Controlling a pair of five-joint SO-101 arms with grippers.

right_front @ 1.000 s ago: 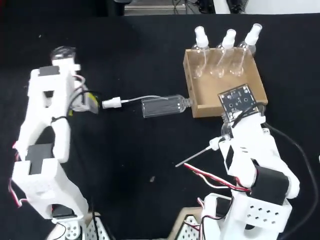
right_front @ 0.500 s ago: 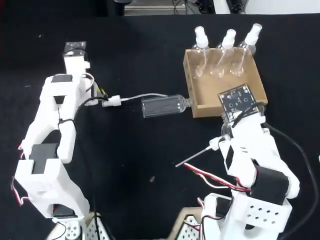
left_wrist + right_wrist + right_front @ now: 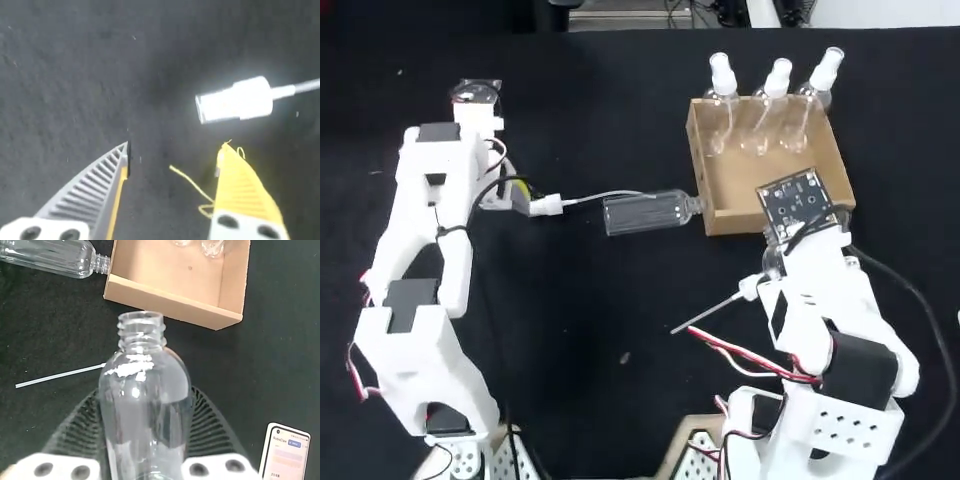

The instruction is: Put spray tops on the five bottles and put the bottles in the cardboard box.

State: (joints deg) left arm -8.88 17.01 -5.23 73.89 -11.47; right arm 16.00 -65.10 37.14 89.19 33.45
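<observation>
Left fingers (image 3: 245, 190) apart beside spray top (image 3: 235, 105) — lying bottle (image 3: 645, 213) beside cardboard box (image 3: 740, 190)

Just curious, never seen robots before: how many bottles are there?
5. Three bottles with spray tops are in the cardboard box; one open bottle lies on the table beside it; another open bottle is in the right gripper.

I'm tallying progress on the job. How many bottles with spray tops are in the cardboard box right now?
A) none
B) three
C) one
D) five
B: three topped bottles lean against the far wall of the cardboard box; the lying bottle beside it and the held bottle in the right gripper have bare necks.
</observation>
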